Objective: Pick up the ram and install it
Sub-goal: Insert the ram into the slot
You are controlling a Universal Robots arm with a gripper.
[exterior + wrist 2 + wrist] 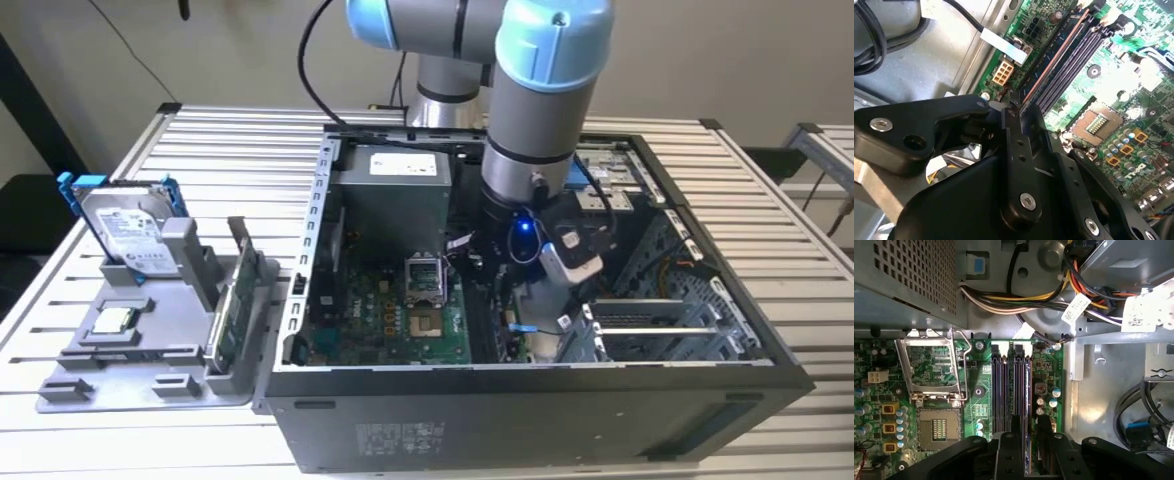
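Note:
The ram [1054,55] is a long dark stick with a copper-coloured edge. It stands on edge over the outermost of the memory slots [1004,390] on the green motherboard, and it is also seen end-on as the ram [1027,390]. My gripper [1029,432] is low inside the open computer case [534,385] and part open over the near end of the ram, with one black finger on each side. The second wrist view shows the gripper [1010,100] over that end. In the exterior view the gripper [537,335] sits deep in the case, over the right part of the board.
The processor socket [936,427] and its open metal frame lie beside the slots. Bundled cables [1019,295] and the power supply [390,190] crowd the far end. Outside the case, at the exterior view's left, a grey holder [134,345] carries a hard drive [127,225] and a green card [240,300].

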